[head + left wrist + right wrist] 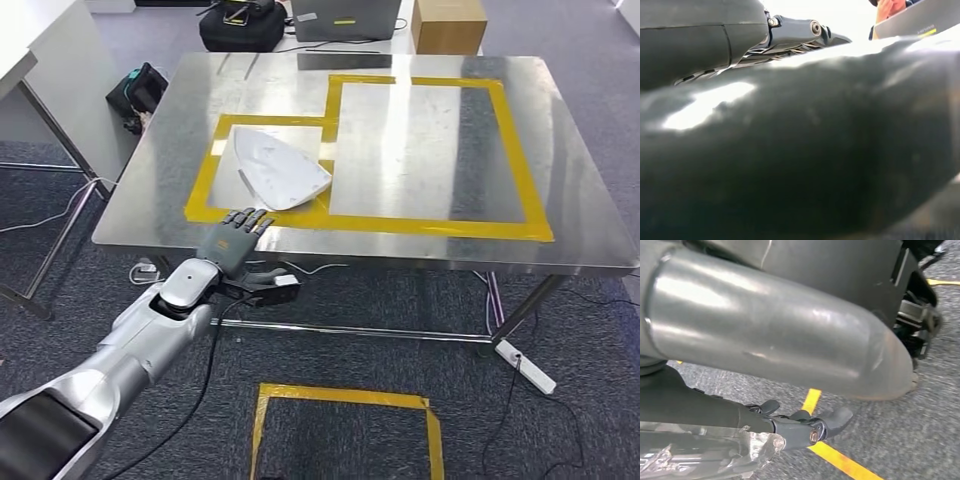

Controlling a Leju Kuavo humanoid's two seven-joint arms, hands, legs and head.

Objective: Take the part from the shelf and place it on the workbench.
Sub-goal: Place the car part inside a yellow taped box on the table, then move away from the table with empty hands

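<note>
The white, flat, roughly triangular plastic part (pixel 278 170) lies on the brushed steel workbench (pixel 423 150), left of the centre of the head view, inside the smaller yellow tape rectangle (pixel 202 180), with its right tip reaching over the tape strip that divides that rectangle from the larger one (pixel 521 160) to its right. Just below the part in the picture, the left hand (pixel 238 238) lies at the near edge of the workbench, palm down, its dark fingers (pixel 253 220) stretched flat and slightly apart over the yellow tape, the tips just short of the part and holding nothing; its silver arm runs down to the lower left corner. In the left wrist view a dark finger (pixel 806 32) lies straight along the shiny tabletop. In the right wrist view the right hand (pixel 806 427) hangs above grey carpet (pixel 904 440) crossed by a yellow floor line (pixel 836 457); its dark fingers (pixel 834 420) stretch out with nothing in them. Beyond the workbench, along the top of the head view, stand a brown cardboard box (pixel 447 24) and a black bag (pixel 241 25).
</note>
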